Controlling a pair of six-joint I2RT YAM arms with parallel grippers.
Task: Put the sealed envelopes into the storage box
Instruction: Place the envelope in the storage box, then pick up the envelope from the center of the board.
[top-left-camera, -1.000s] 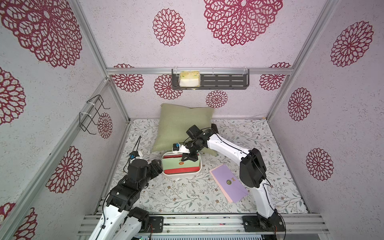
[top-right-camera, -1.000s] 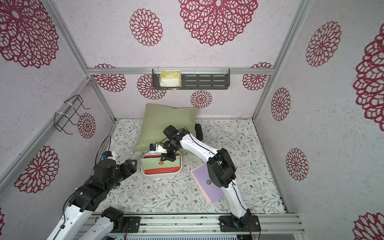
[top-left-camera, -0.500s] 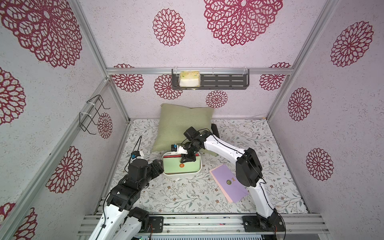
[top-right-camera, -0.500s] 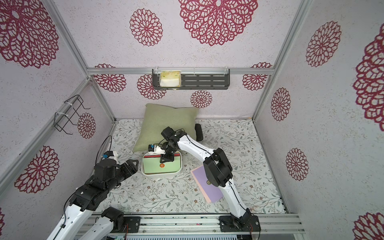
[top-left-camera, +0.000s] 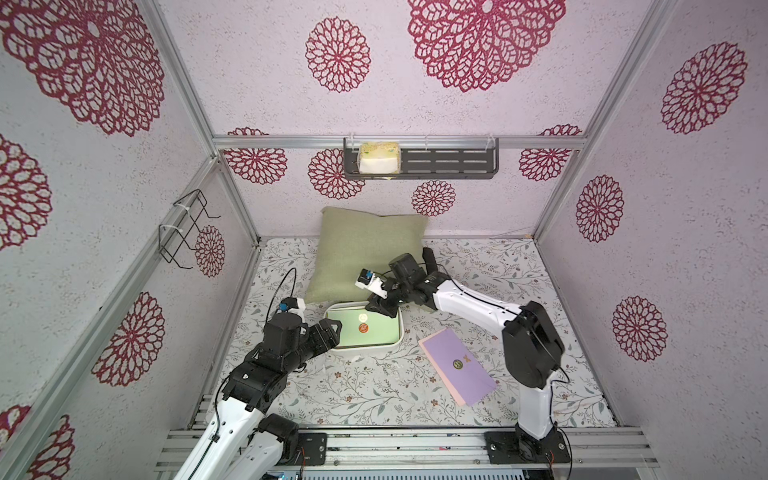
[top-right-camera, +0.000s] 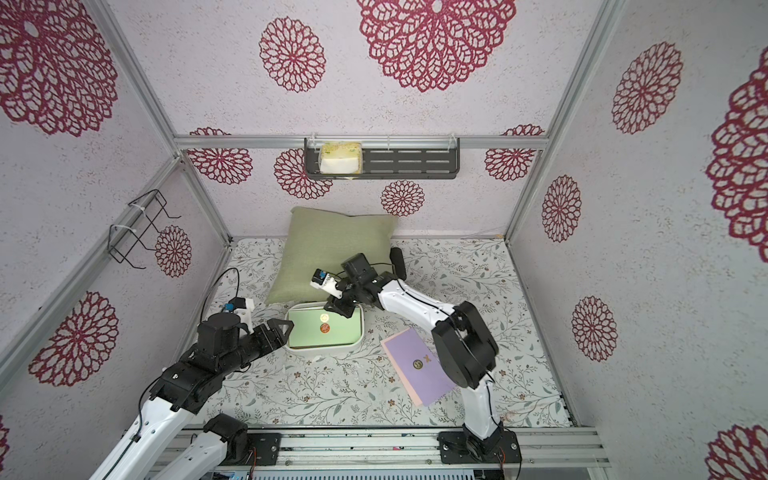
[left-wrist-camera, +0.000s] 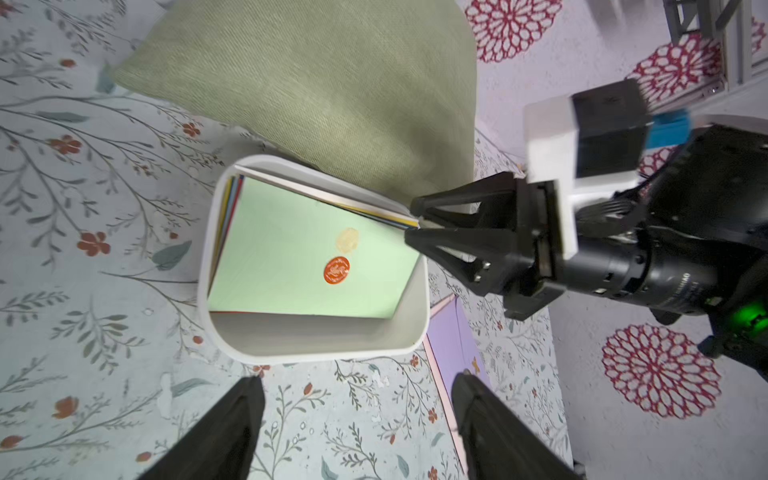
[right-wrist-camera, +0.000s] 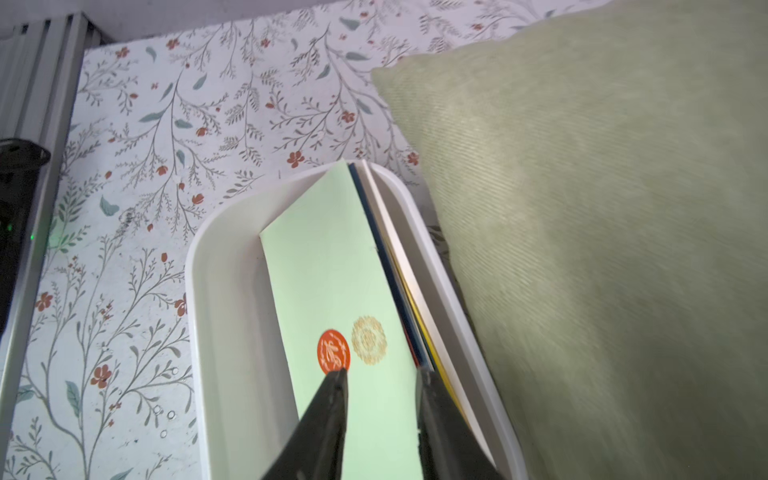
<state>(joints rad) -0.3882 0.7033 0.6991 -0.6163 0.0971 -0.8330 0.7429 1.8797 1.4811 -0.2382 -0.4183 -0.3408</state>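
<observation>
The white storage box (top-left-camera: 365, 350) (top-right-camera: 324, 348) (left-wrist-camera: 316, 353) (right-wrist-camera: 195, 291) sits mid-table and holds a stack of sealed envelopes. A green envelope (top-left-camera: 374, 332) (top-right-camera: 332, 332) (left-wrist-camera: 282, 266) (right-wrist-camera: 332, 270) with a red and a gold seal lies on top. My right gripper (top-left-camera: 380, 309) (top-right-camera: 338, 309) (left-wrist-camera: 411, 222) (right-wrist-camera: 380, 372) hovers over the box's far right corner, jaws a little apart with nothing between them. A lilac envelope (top-left-camera: 457, 365) (top-right-camera: 419, 370) (left-wrist-camera: 453, 332) lies on a pink one to the right. My left gripper (top-left-camera: 330, 330) (top-right-camera: 278, 328) (left-wrist-camera: 355, 380) is open and empty beside the box's left end.
A green pillow (top-left-camera: 365, 249) (right-wrist-camera: 602, 208) rests against the box's far side. A dark wall shelf (top-left-camera: 419, 164) holding a yellow block hangs on the back wall. A wire rack (top-left-camera: 187, 228) sticks out from the left wall.
The right gripper has opened and let go of the green envelope. The envelope has dropped flat, covering the red one that showed at the box's front. The left arm has moved a little toward the box.
</observation>
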